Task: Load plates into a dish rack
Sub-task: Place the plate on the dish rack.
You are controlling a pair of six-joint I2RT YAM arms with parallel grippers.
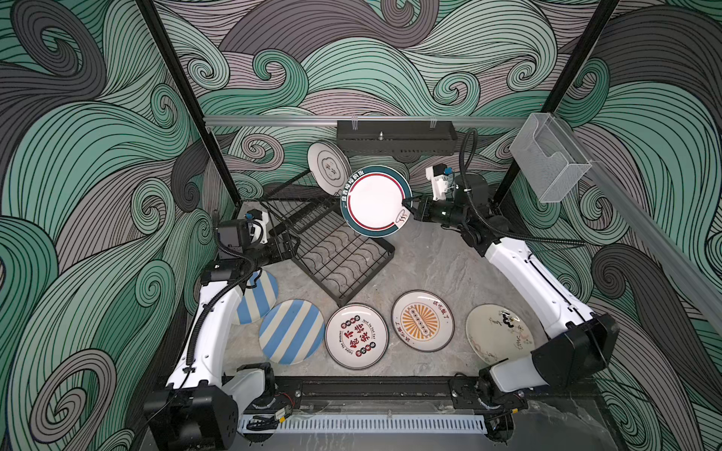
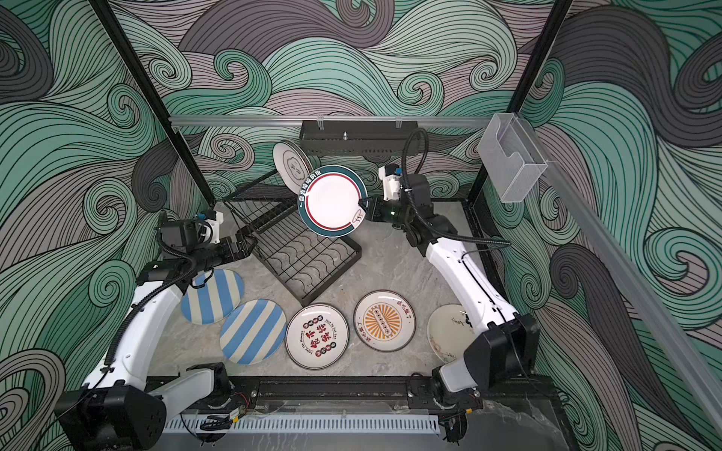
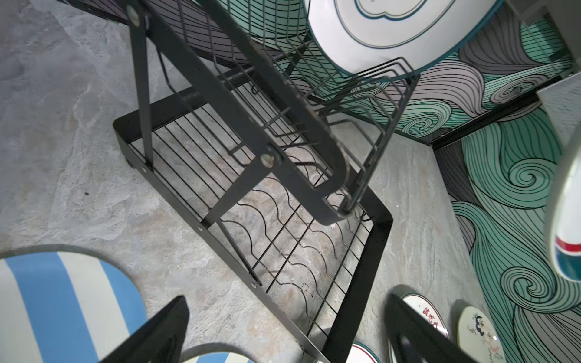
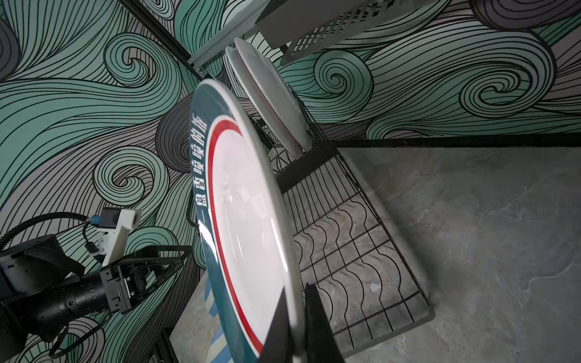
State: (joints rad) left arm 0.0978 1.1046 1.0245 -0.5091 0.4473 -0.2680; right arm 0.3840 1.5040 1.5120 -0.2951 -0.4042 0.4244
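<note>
My right gripper (image 1: 406, 205) (image 4: 295, 289) is shut on the rim of a white plate with a teal border and red ring (image 1: 375, 201) (image 4: 248, 220), held on edge above the black dish rack (image 1: 344, 257) (image 4: 345, 235). A white plate with a teal cloud outline (image 1: 328, 166) (image 3: 393, 28) stands in the rack's upper shelf. My left gripper (image 1: 289, 246) (image 3: 289, 339) is open at the rack's left side, with nothing between its fingers. Flat on the table lie two striped plates (image 1: 291, 332), a red-and-black character plate (image 1: 356, 336), an orange sunburst plate (image 1: 422, 321) and a cream plate (image 1: 496, 332).
A black perforated tray (image 1: 394, 136) hangs on the back rail just behind the rack. A grey-white mesh basket (image 1: 547, 156) is fixed on the right rail. The right arm's elbow overhangs the cream plate. Bare grey tabletop (image 1: 429, 257) lies right of the rack.
</note>
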